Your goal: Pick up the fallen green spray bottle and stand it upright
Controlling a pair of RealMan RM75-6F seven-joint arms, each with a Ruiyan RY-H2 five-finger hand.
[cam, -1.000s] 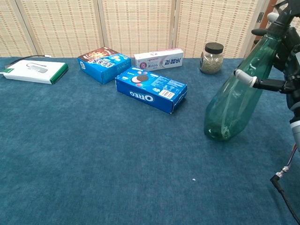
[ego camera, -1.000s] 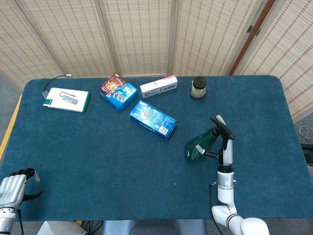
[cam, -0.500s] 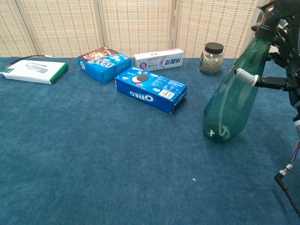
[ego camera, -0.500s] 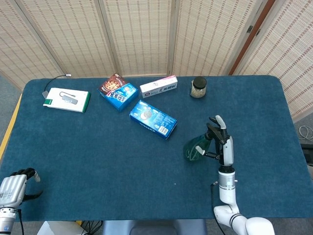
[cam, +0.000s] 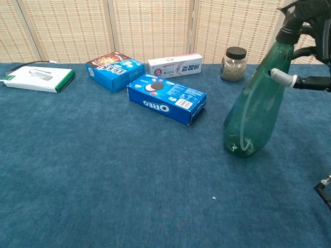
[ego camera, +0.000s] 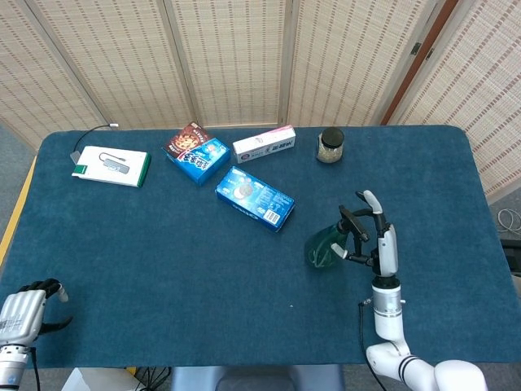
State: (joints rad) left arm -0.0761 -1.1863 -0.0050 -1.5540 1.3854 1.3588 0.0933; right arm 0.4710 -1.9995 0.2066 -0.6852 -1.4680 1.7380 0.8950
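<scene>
Green spray bottle (cam: 257, 106) base is down on desk (ego camera: 163, 269), right-centre, in front of the jar (cam: 234, 63). Near upright, slight lean. Right robot hand (ego camera: 379, 240) is beside the neck; one fingertip (cam: 283, 78) touches the upper body, fingers look spread. Can't tell if it grips or just steadies. Left robot hand (ego camera: 23, 314) idle at near left desk edge, curled, holds nothing. Task basically done imo. Left to do: let go w/o tipping it, confirm it stands by itself.
</scene>
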